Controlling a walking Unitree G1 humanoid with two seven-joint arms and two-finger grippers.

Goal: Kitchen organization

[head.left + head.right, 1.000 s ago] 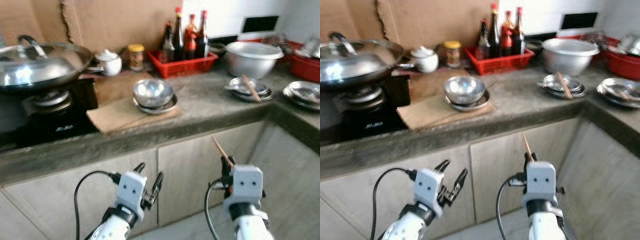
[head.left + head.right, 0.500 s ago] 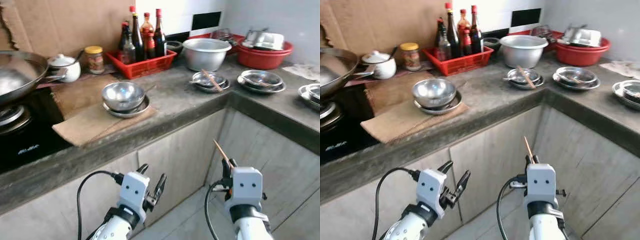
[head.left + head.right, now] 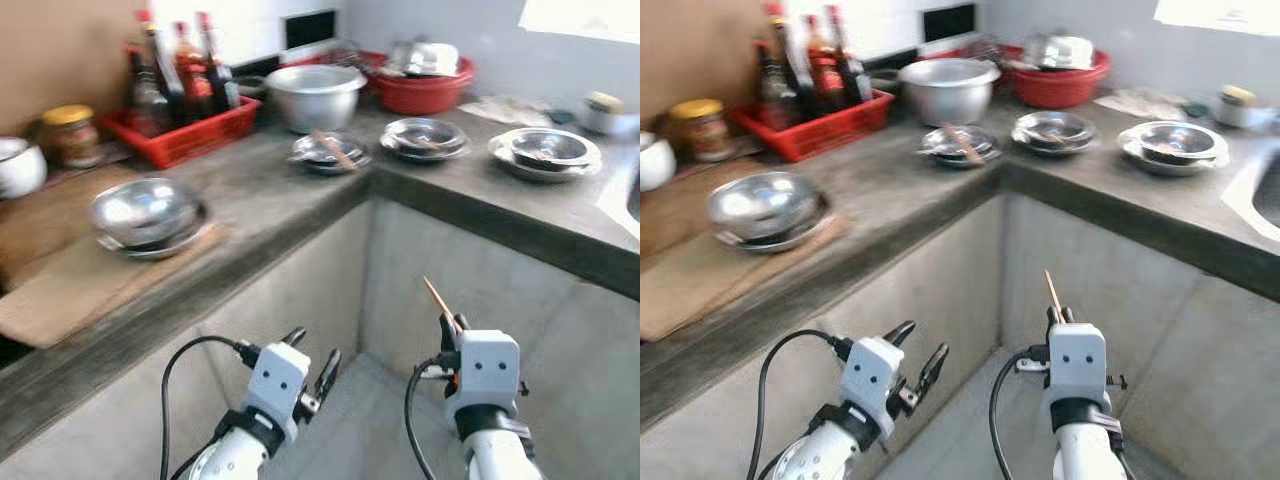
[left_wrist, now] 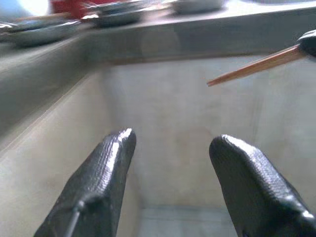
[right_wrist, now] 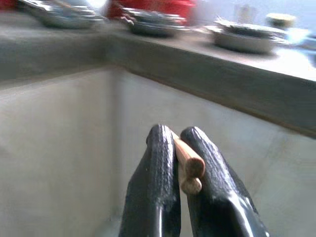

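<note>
About level with the top of the grey concrete L-shaped counter (image 3: 300,205), in front of the pale cabinet fronts at the inner corner, both grippers point forward. Right gripper (image 5: 178,148): black fingers pressed together, pinching a pair of thin wooden chopsticks (image 3: 439,300) whose tips point forward and slightly to the robot's left, about level with the counter top. Left gripper (image 4: 170,148): fingers spread apart, holding nothing, aimed toward the corner; the chopstick tips cross its wrist view. On the counter, left run: shiny steel bowl nested on a steel plate (image 3: 146,212) sitting on a brown cardboard sheet (image 3: 70,285); behind it a red plastic basket of dark sauce bottles (image 3: 180,125), a yellow-lidded glass jar (image 3: 68,132) beside it. Near the corner: large steel mixing bowl (image 3: 314,95), a shallow steel dish (image 3: 325,150) with another chopstick resting across it. Right run: two more stacks of steel dishes (image 3: 425,135) (image 3: 543,150), close together, and a red plastic basin (image 3: 425,88) of metalware against the wall. Views slightly blurred.
</note>
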